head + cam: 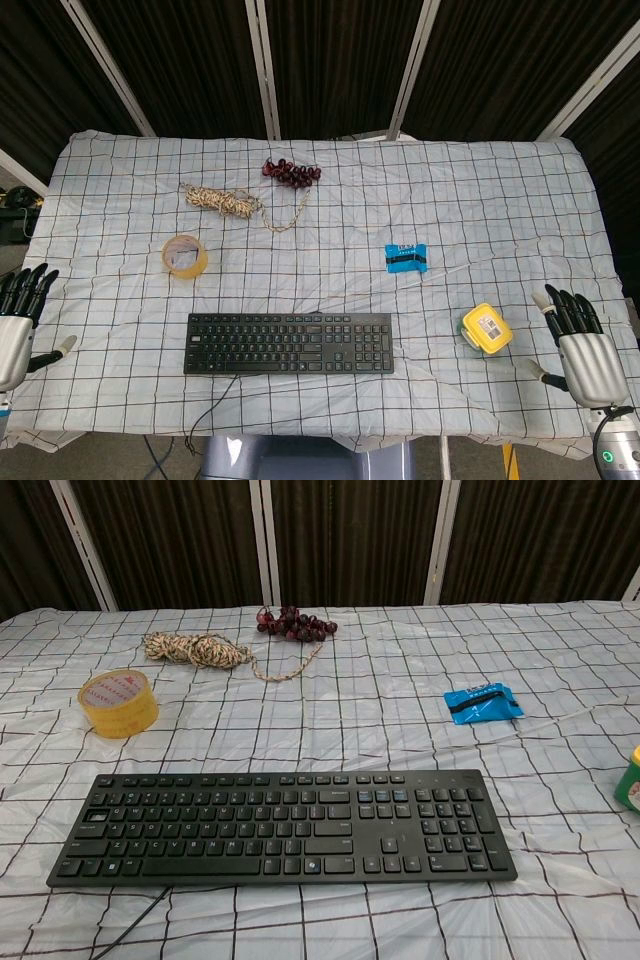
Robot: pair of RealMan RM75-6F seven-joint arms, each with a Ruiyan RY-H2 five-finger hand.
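Note:
My left hand (pixel 18 322) hovers at the table's left edge, fingers apart and holding nothing. At the right edge my right hand (pixel 580 345) is also spread and empty, nearest to a small container with a yellow lid (pixel 486 328) (pixel 630 780). Neither hand shows in the chest view. A black keyboard (pixel 288 343) (pixel 285 825) lies at the front centre, its cable running off the near edge.
On the checked cloth (pixel 480 190) lie a roll of yellow tape (pixel 185 255) (pixel 119 702), a coil of rope (pixel 225 203) (pixel 197 649), a bunch of dark red grapes (pixel 290 173) (pixel 295 624) and a blue packet (pixel 407 257) (pixel 483 702).

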